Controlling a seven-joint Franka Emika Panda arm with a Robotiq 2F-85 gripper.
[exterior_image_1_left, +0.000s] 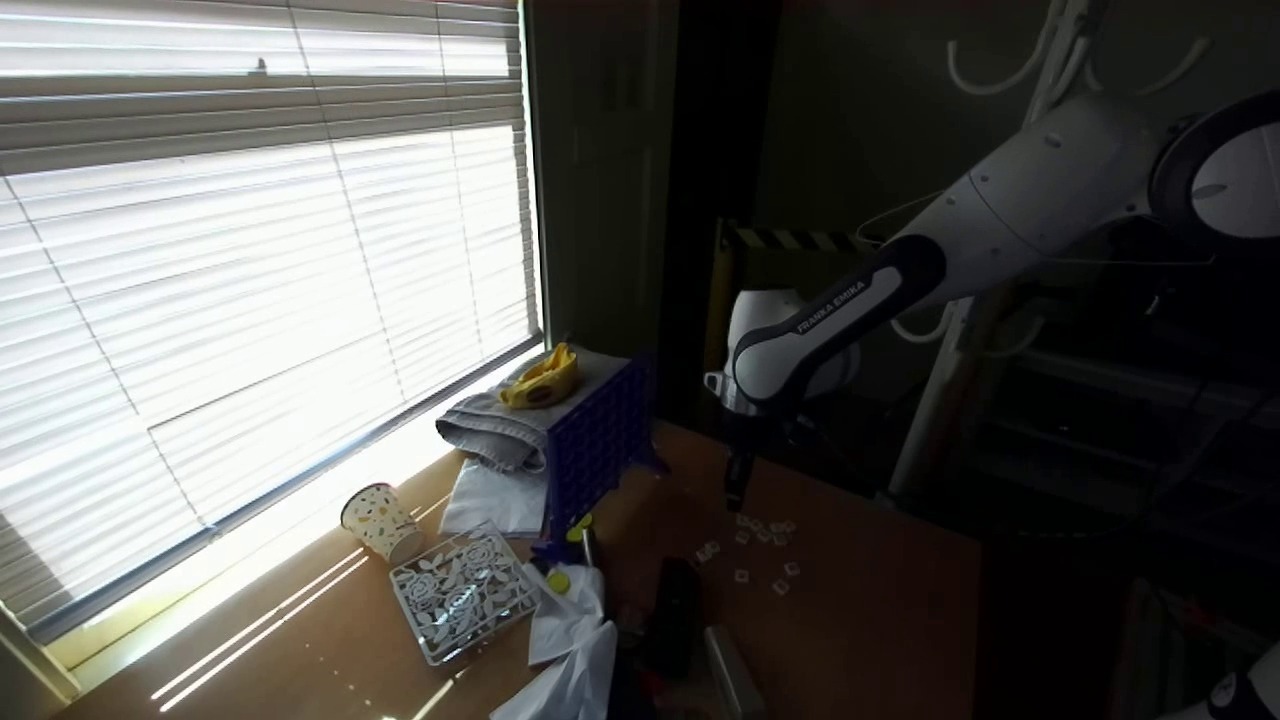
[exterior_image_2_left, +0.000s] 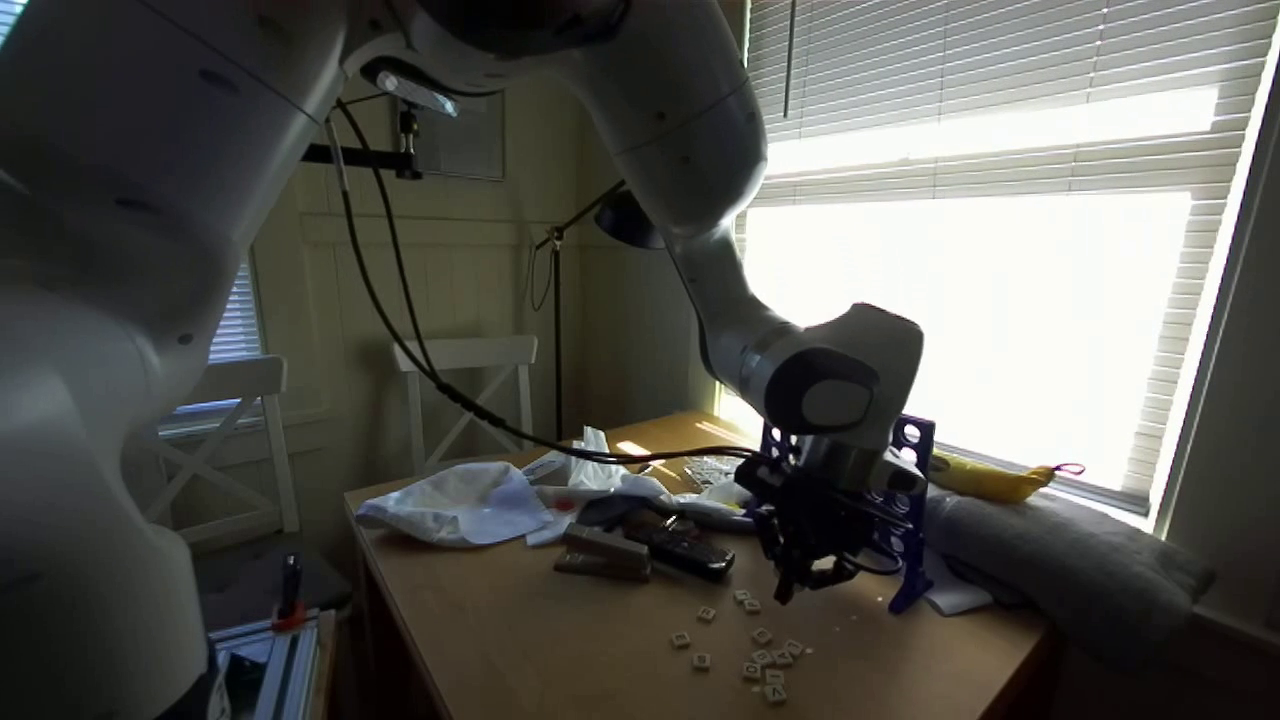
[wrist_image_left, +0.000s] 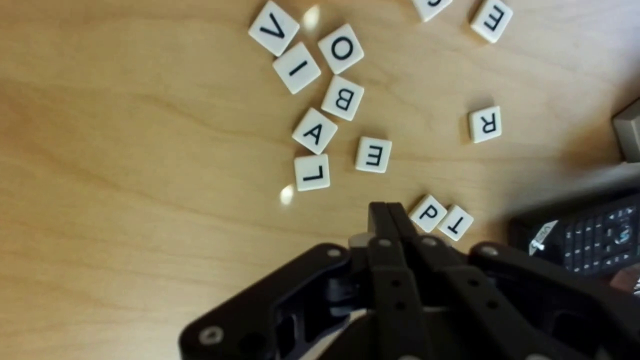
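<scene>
My gripper (wrist_image_left: 386, 206) is shut and empty in the wrist view, its two black fingertips pressed together. It hangs above the wooden table, nearest to the white P tile (wrist_image_left: 428, 213), which touches the T tile (wrist_image_left: 455, 222). Farther from the tips lie the L tile (wrist_image_left: 312, 172), E tile (wrist_image_left: 374, 155), A tile (wrist_image_left: 315, 131), B tile (wrist_image_left: 343, 98), O tile (wrist_image_left: 342, 48), I tile (wrist_image_left: 297, 68) and V tile (wrist_image_left: 273, 27). The R tile (wrist_image_left: 485, 124) lies apart. The gripper also shows in both exterior views (exterior_image_1_left: 735, 495) (exterior_image_2_left: 790, 590), above the table beside the scattered tiles.
A blue upright rack (exterior_image_1_left: 597, 440) stands beside the gripper. A black remote (exterior_image_2_left: 680, 545) and grey stapler (exterior_image_2_left: 602, 552) lie nearby. A grey towel (exterior_image_2_left: 1050, 550) bears a yellow banana-shaped item (exterior_image_2_left: 990, 478). A patterned cup (exterior_image_1_left: 382, 522), metal trivet (exterior_image_1_left: 465, 592) and white cloth (exterior_image_2_left: 460, 503) are on the table.
</scene>
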